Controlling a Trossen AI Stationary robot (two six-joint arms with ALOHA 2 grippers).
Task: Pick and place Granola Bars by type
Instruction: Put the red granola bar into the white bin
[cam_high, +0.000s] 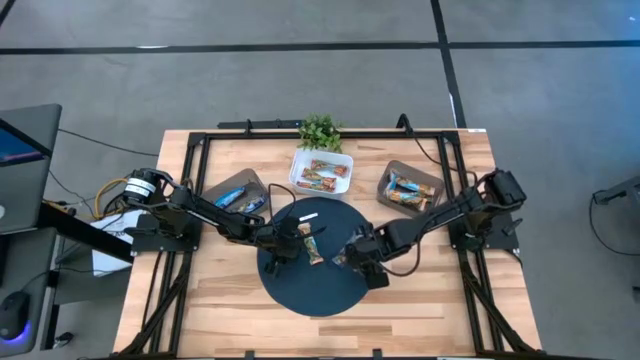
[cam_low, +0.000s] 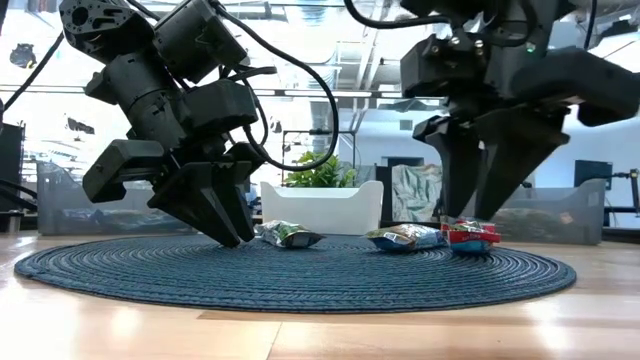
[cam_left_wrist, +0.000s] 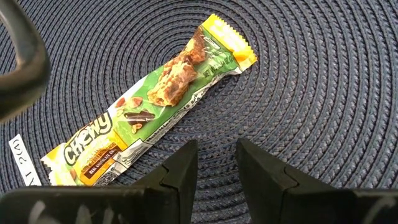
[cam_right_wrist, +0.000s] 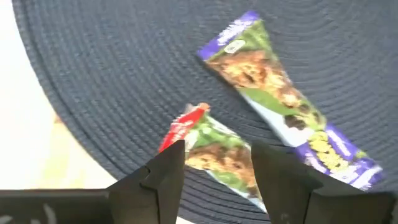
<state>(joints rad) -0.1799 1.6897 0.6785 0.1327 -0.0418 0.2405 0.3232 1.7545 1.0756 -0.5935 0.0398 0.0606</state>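
**Both grippers low over the round mat, three loose bars on it**

Hidden or unclear: in the overhead view the arms cover much of the mat (cam_high: 310, 285), and the bars there show only as small flecks. The contents of the three bins at the back are too small to sort by print. The red-ended bar (cam_right_wrist: 214, 149) is partly cut off behind the right gripper's fingers (cam_right_wrist: 165, 177).

Left gripper (cam_left_wrist: 216, 163): fingertips just above the mat, jaws narrowly apart, nothing between them. The yellow-ended bar (cam_left_wrist: 149, 102) lies flat just beyond the tips, not touched.

Right gripper (cam_right_wrist: 217, 165): jaws parted to either side of the red-ended bar; whether the pads touch it cannot be told. A purple-ended bar (cam_right_wrist: 286, 102) lies close beside it.

Materials: the mat is dark blue, woven in concentric ribbed rings. The wrappers are glossy, crinkled foil, flat and oblong. The table (cam_high: 220, 310) is pale wood planking. The centre bin (cam_high: 322, 172) is white, flanked by two brown ones.
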